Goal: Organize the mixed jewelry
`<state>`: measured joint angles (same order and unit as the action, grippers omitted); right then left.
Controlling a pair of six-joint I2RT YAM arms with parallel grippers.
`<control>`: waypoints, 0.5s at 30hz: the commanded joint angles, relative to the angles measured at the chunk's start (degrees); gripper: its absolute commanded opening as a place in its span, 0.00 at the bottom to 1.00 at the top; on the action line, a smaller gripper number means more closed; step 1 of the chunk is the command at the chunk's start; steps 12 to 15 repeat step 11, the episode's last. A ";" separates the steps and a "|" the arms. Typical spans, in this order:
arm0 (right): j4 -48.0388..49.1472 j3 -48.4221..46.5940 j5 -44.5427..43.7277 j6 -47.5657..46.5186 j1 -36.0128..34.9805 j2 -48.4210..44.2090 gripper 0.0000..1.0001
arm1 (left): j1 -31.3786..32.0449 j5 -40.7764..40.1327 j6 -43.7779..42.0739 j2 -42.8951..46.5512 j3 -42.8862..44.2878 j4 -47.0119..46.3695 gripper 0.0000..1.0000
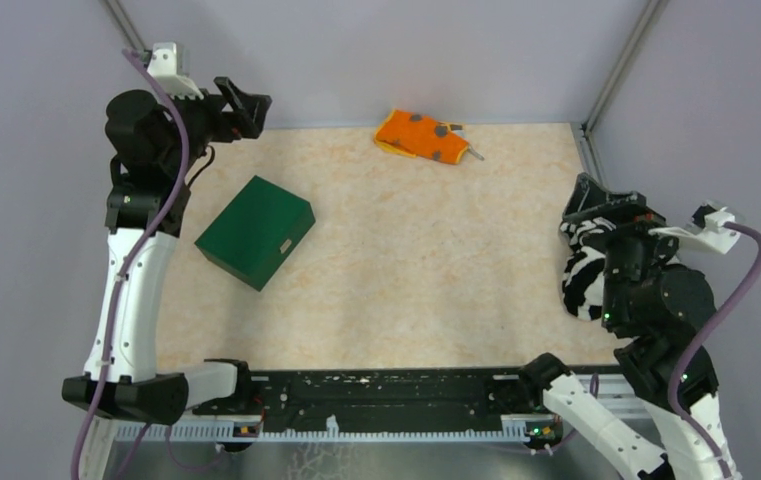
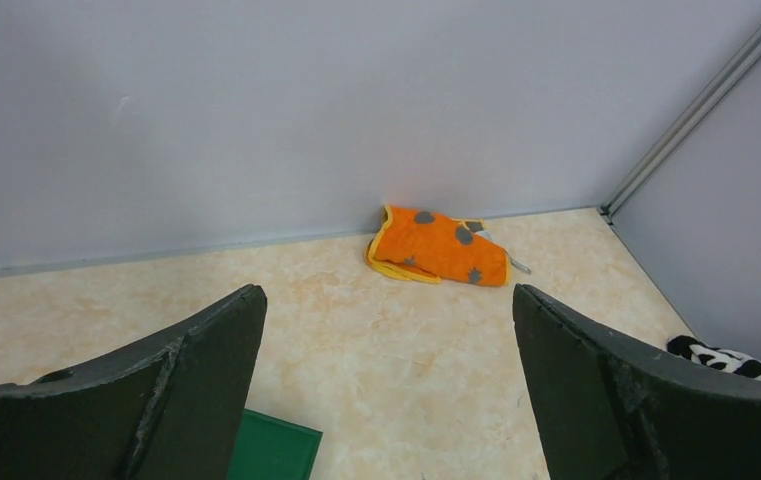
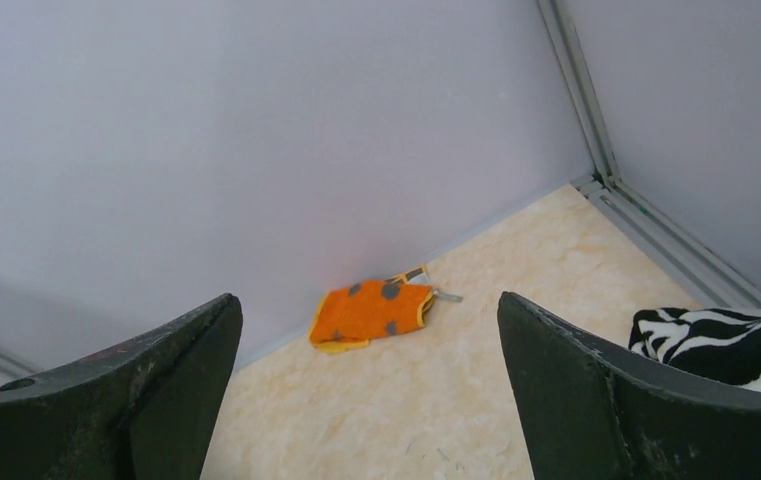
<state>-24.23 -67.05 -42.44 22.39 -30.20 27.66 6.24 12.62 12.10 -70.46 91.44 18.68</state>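
No silvery wire bangle hoop and no pale specks show in any view. A small silvery piece [image 1: 474, 154] pokes out from the right edge of the orange grey-spotted cloth [image 1: 421, 135] at the back wall; it also shows in the left wrist view [image 2: 519, 266] and the right wrist view [image 3: 448, 296]. My left gripper [image 1: 254, 112] is raised at the back left, open and empty, jaws wide apart [image 2: 386, 300]. My right gripper [image 1: 596, 200] is raised at the right side, open and empty [image 3: 366, 305].
A closed dark green box [image 1: 256, 230] lies on the table's left half, its corner below my left gripper [image 2: 271, 445]. A black-and-white striped cloth [image 1: 581, 275] lies under my right arm by the right wall [image 3: 726, 340]. Grey walls enclose the table.
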 commanded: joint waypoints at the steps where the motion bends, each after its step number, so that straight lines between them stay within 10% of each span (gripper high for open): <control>1: 1.69 0.82 -3.01 -1.17 0.05 2.55 0.98 | -0.18 0.62 1.60 0.48 -0.53 -2.81 0.99; 15: 0.34 -0.41 -1.25 -0.08 0.05 5.82 0.98 | -0.18 -5.83 5.05 1.65 -2.07 -4.38 0.99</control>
